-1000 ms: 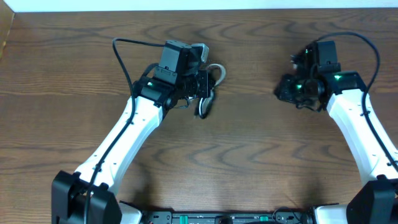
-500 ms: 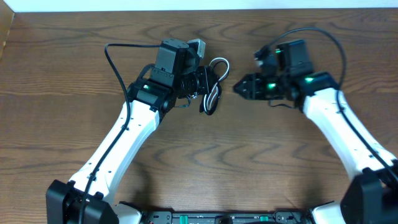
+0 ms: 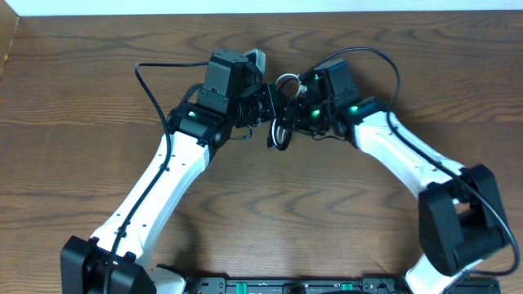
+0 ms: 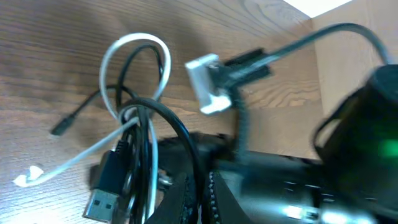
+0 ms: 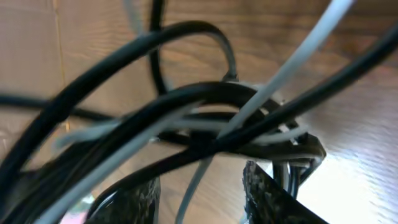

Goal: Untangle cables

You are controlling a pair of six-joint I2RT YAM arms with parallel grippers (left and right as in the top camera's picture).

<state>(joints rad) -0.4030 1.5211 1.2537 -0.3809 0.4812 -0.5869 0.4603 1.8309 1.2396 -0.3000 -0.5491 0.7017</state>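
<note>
My right end effector (image 5: 199, 177) is open. Its two fingers stand apart at the bottom of the wrist view, and the knot of the cables (image 5: 211, 140) crosses just past the tips. My left end effector (image 3: 267, 110) looks clamped on the same bundle in the upper middle of the overhead frame, though its fingers are dark and blurred in its own view, so I judge that from how the bundle hangs off it.

The risk is in what I close on. Several black strands and the white cable (image 5: 292, 53) cross at one spot. If I pinch there, I would likely catch all of them and pulling would tighten the knot rather than open it. I should take one strand only.

The two end effectors are also almost touching. A small misjudged reach could knock one into the other or shake the bundle out of my left grip.

Further out, the white loop (image 4: 134, 43) sits at the upper left of the left wrist view and the flat black plug (image 4: 102, 202) at the lower left. Either could snag on a finger as I draw the strands apart over the table (image 3: 327, 212).
</note>
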